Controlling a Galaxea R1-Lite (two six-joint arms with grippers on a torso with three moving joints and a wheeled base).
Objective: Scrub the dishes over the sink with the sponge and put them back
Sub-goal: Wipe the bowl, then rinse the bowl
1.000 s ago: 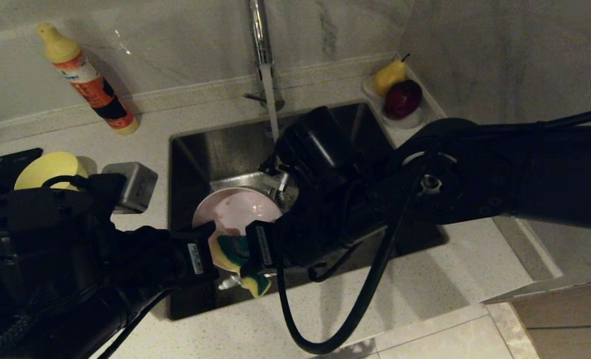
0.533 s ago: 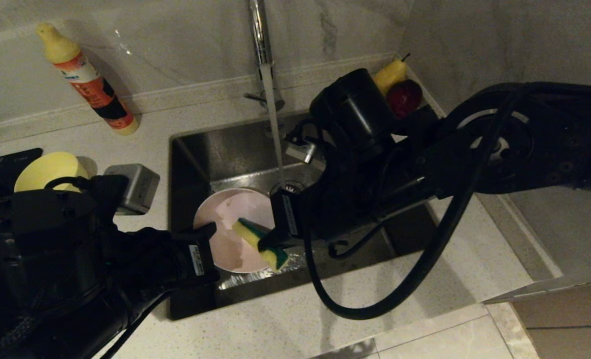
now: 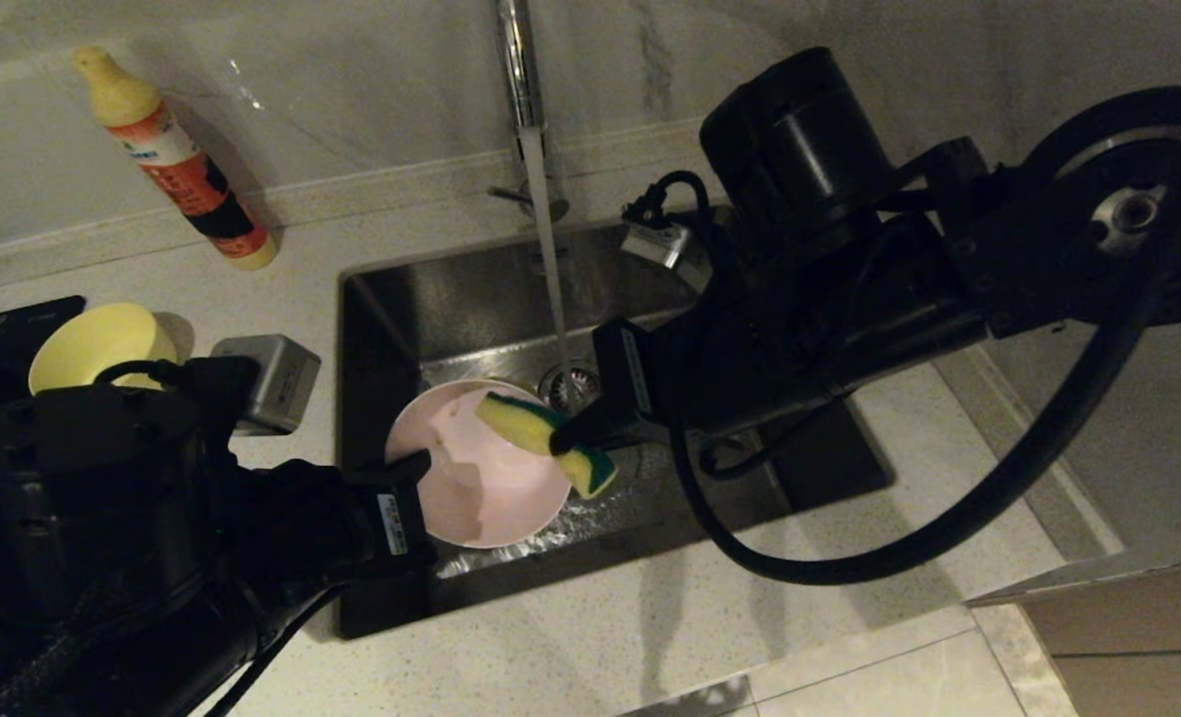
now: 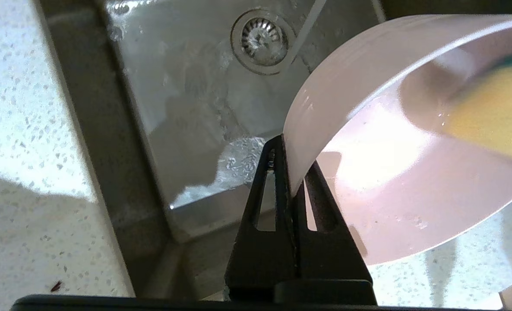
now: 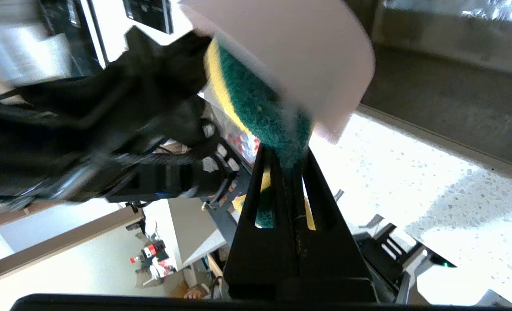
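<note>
My left gripper (image 3: 417, 464) is shut on the near-left rim of the pale pink bowl (image 3: 481, 488) and holds it tilted over the sink (image 3: 421, 299). In the left wrist view the gripper (image 4: 291, 170) pinches the bowl wall (image 4: 411, 172). My right gripper (image 3: 573, 434) is shut on the sponge (image 3: 536, 428), which lies against the bowl's far rim. The right wrist view shows the gripper (image 5: 287, 157) clamping the sponge's green face (image 5: 256, 103) against the bowl (image 5: 290, 52). A yellow bowl (image 3: 93, 339) stands on the counter at the left.
Water runs from the chrome tap (image 3: 519, 80) down by the drain strainer (image 3: 571, 383). An orange detergent bottle (image 3: 177, 159) stands at the back left. A grey metal box (image 3: 274, 373) sits beside the sink's left edge. The right arm spans the sink's right side.
My right gripper has carried the sponge from the bowl's near edge across to its far rim, and the right arm has swung up and back. The left gripper and bowl stayed put.
</note>
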